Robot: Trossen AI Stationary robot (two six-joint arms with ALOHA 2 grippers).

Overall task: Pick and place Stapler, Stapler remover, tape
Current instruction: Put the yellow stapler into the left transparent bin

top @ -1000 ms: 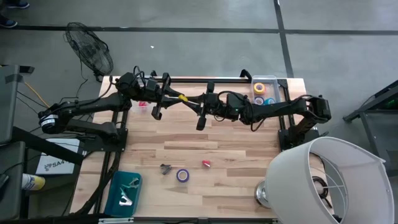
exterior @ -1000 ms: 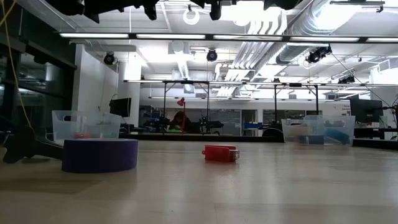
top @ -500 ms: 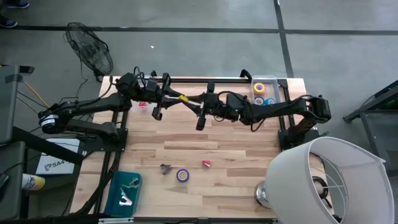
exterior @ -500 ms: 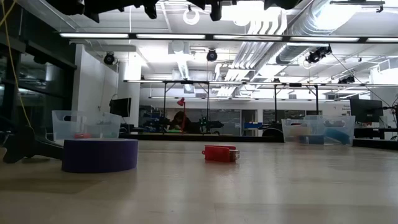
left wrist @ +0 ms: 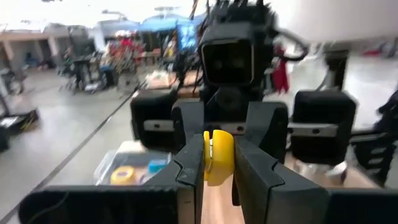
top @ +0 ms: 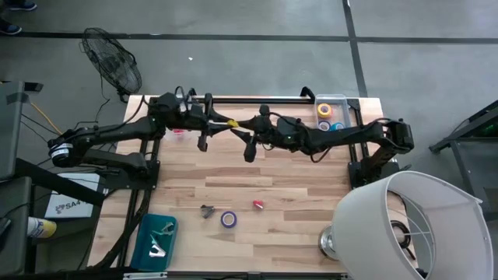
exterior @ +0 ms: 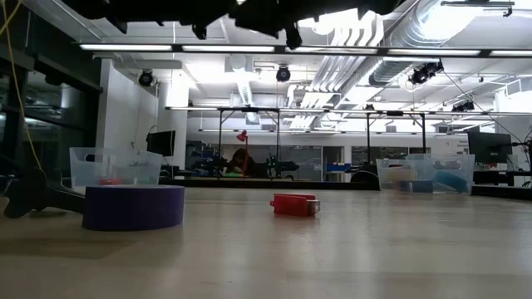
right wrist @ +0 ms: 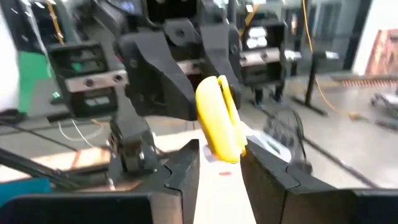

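High over the table's far part my two grippers face each other, with a small yellow stapler between them. My left gripper comes from the left and is shut on it. My right gripper comes from the right; it is open, its fingers either side of the stapler's near end. On the table near the front lie a purple tape roll, flat on its side, a red stapler and a dark staple remover. My left gripper pinches the yellow stapler's two broad sides between its two fingers. The fingers lie about level and come from the table's left. The stapler stands on edge, lifted well clear of the table, its free end sticking out toward my right gripper.
A clear bin with tape rolls stands at the far right corner, another clear bin at the far left. A teal tray sits at the near left corner. A white lampshade stands off the near right corner.
Both grippers have tipped downward a little where they meet, and more of their dark undersides now shows at the top of the low view. The yellow stapler has stayed between them, and the things on the table have not moved.
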